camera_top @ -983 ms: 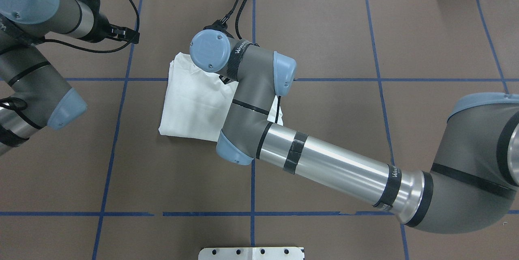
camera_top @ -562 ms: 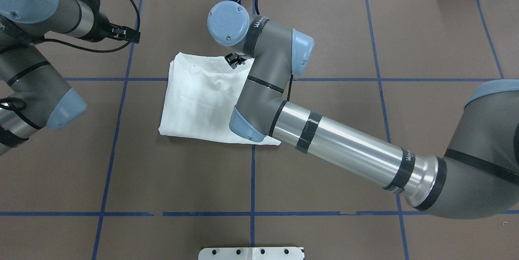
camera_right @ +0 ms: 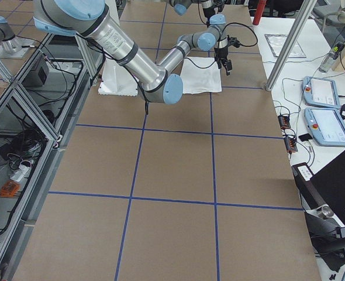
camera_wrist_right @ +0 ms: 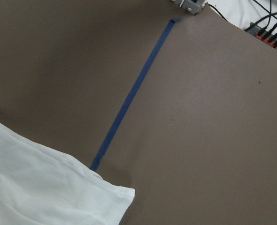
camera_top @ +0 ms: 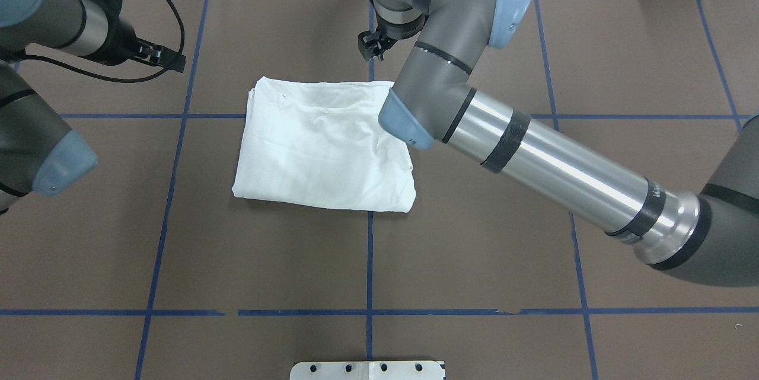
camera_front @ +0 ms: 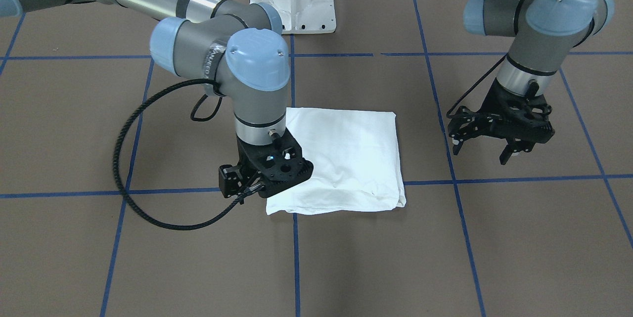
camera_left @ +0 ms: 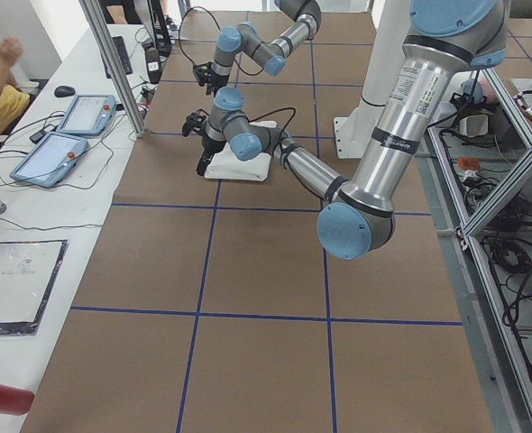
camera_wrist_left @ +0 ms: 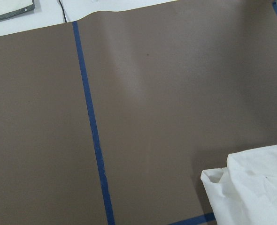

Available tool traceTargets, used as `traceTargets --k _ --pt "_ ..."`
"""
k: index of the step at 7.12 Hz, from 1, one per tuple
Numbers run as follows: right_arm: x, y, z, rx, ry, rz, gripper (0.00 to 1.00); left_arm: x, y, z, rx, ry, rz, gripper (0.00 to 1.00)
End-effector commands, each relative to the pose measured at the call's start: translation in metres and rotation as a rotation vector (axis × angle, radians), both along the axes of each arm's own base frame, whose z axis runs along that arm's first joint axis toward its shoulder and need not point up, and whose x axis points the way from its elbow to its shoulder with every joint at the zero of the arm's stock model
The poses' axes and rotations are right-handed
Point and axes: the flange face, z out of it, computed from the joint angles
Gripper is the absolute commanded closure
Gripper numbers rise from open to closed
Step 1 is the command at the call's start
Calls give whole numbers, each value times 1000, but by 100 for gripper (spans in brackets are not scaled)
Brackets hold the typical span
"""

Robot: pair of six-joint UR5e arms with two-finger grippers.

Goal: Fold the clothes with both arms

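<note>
Shirt (camera_front: 346, 154) lies folded mid-frame on the counter (camera_front: 346, 257). Right hand (camera_front: 262, 178) hangs at its lower-left corner, open and empty; left hand (camera_front: 482, 151), open and empty, sits far right. Risk: the right hand or its dangling cable (camera_front: 128, 168) snags the hem, undoing the fold.

Left arm (camera_front: 531, 45) and right arm (camera_top: 551, 160) match: silver tubes, dark grey joints, light-blue round caps (camera_front: 257, 60) with tiny screws. The right one's got black tape bands (camera_top: 504, 140). Black skeletal left gripper (camera_front: 482, 152) and right gripper (camera_front: 264, 178); a braided black cable (camera_front: 123, 158) comes out just above the right gripper.
</note>
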Motion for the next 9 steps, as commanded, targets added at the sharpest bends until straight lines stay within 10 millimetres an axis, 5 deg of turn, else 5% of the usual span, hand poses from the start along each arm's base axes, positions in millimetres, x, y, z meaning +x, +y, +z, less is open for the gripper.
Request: traceTargets --k 1,2,3,4,5,6,7,8,9 --pt "109 9 45 -117 -42 33 0 -109 -2 9 -12 -81 87 0" --pt "173 23 106 -162 -61 47 0 -155 7 52 -91 -63 134 0" --pt "217 47 161 -112 -12 -21 0 -180 26 110 -203 -71 108 0" --pt "252 57 221 -95 64 -85 0 -218 15 155 -277 -89 42 0" --pt "290 62 278 -122 123 -114 0 -251 13 163 -282 -87 -19 0" --pt "346 85 348 -131 175 -145 0 -256 17 189 -299 -111 23 0" --pt "399 100 383 -98 113 -77 0 -283 22 231 -294 -136 80 0" --pt "439 116 414 -172 79 -21 0 -296 53 281 -356 -121 100 0" --pt "467 133 440 -237 17 1 0 -296 82 299 -404 4 118 0"
